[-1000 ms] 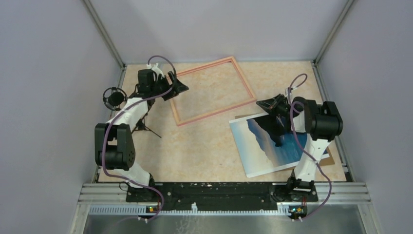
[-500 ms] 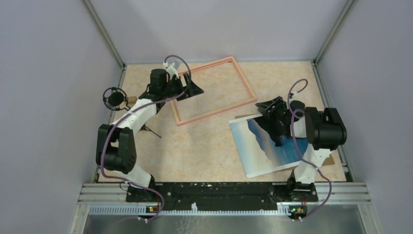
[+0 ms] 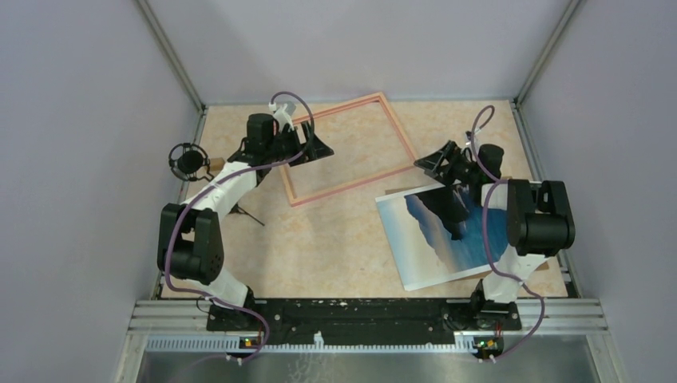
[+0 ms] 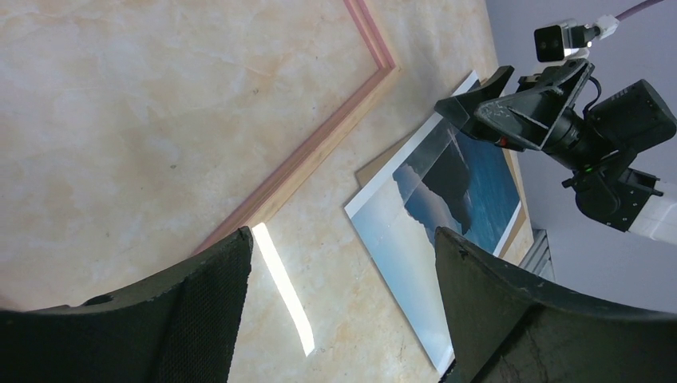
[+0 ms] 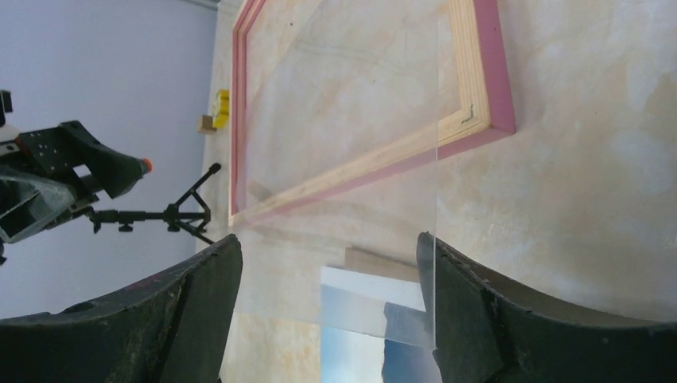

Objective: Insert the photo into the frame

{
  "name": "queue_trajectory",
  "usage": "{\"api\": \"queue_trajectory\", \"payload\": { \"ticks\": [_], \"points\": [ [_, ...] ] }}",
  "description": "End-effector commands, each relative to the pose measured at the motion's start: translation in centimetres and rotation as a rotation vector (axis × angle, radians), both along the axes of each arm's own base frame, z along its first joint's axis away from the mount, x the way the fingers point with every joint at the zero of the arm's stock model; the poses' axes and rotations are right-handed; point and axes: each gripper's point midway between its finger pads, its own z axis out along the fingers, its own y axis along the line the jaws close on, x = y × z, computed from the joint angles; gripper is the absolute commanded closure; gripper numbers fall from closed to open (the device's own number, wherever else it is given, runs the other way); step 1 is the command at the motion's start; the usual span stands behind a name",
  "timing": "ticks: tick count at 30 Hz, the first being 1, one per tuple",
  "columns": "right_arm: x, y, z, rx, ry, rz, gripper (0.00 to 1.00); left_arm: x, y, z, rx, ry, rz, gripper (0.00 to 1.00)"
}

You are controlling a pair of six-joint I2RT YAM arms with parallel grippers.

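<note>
While both arms hover with nothing in hand, the task looks to be at its first step. The photo (image 3: 423,247) lies face up on a cardboard backing board (image 5: 379,265), close beside the near right corner of the frame (image 3: 356,182) and not inside it.

The left gripper (image 4: 343,255) hangs over the frame's left part, its jaws spread wide and empty. The right gripper (image 5: 327,247) hangs by the frame's near right corner, jaws also apart with what looks like a clear sheet between them.

The next move probably calls for catching one edge of the thin, flat print. It then has to be turned to match the frame's tilt on the desk (image 3: 335,239).

In the right wrist view, what seems to be a clear sheet (image 5: 351,199) crosses that frame corner and the photo's far edge, and it may get in the way. A small black tripod stand (image 3: 190,162) sits off the frame's left side, out of the path.
</note>
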Motion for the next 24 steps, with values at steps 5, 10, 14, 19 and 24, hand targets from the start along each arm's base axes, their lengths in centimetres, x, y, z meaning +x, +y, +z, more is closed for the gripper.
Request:
{"api": "queue_trajectory", "payload": {
  "ticks": [5,10,14,19,24],
  "points": [
    [-1.1,0.8,-0.1,-0.103,-0.036,0.231,0.31,0.8,0.5,2.3,0.042,-0.090,0.020,0.14],
    [-1.7,1.0,-0.1,-0.116,-0.017,0.303,0.36,0.7,0.5,2.2,0.038,-0.087,0.023,0.14],
    [-0.8,1.8,0.2,-0.041,0.025,0.352,0.40,0.5,0.1,2.3,0.038,-0.095,0.012,0.13],
    [-0.3,2.2,0.4,0.034,0.081,0.346,0.47,0.5,-0.1,1.9,0.036,-0.083,0.006,0.13],
    [1.1,2.2,-0.9,0.038,0.132,0.357,0.49,0.5,-0.7,0.2,0.039,-0.040,-0.008,0.13]
  ]
}}
